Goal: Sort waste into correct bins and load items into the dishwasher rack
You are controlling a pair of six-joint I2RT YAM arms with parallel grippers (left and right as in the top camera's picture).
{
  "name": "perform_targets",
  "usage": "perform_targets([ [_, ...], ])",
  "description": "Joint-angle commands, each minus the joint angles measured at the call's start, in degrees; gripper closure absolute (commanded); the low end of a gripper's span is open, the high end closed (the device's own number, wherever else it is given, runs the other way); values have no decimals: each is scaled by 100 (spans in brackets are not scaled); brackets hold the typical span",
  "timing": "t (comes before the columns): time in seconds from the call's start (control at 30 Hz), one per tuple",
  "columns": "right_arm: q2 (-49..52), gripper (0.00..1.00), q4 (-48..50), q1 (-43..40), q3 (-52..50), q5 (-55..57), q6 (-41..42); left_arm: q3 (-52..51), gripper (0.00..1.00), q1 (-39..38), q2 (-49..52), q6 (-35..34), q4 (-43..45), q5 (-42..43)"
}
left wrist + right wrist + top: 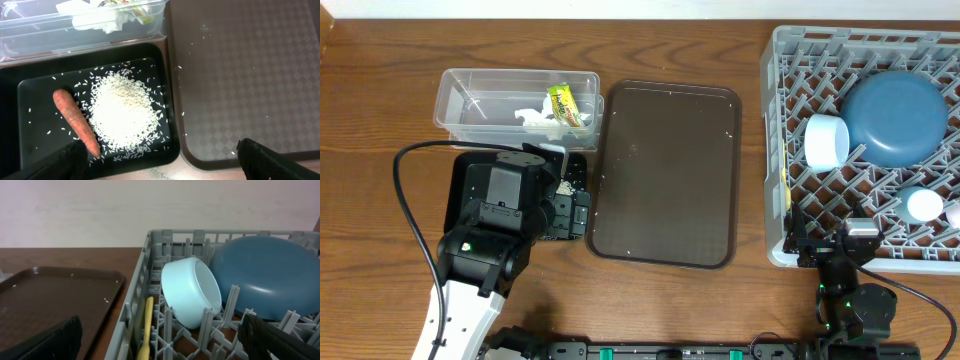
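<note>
Left gripper [161, 150] hangs spread wide and empty over the black tray [35, 107], the carrot stick [75, 122] inside lying diagonally, its lower end just beside one finger.

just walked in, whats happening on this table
Two robot arms are sorting waste and loading dishes, and it looks close to finished. The left gripper hangs open over the black tray, which holds the rice and carrot stick. The tissue and wrapper lie in the clear tub. The blue dish, white bowl and spoon sit in the rack. The right gripper is open at the rack's near edge, holding nothing.
</note>
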Motion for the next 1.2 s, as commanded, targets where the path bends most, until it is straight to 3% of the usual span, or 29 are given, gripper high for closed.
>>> perform_targets([
  [0.0, -39, 1, -31, 101, -7, 42, -109, -13, 2, -15, 7, -48, 4, -66],
  [0.93, -39, 1, -31, 101, -7, 42, -109, -13, 2, -13, 4, -48, 2, -66],
  [1.17, -39, 1, -31, 101, -7, 42, -109, -170, 2, 57, -507, -50, 20, 61],
])
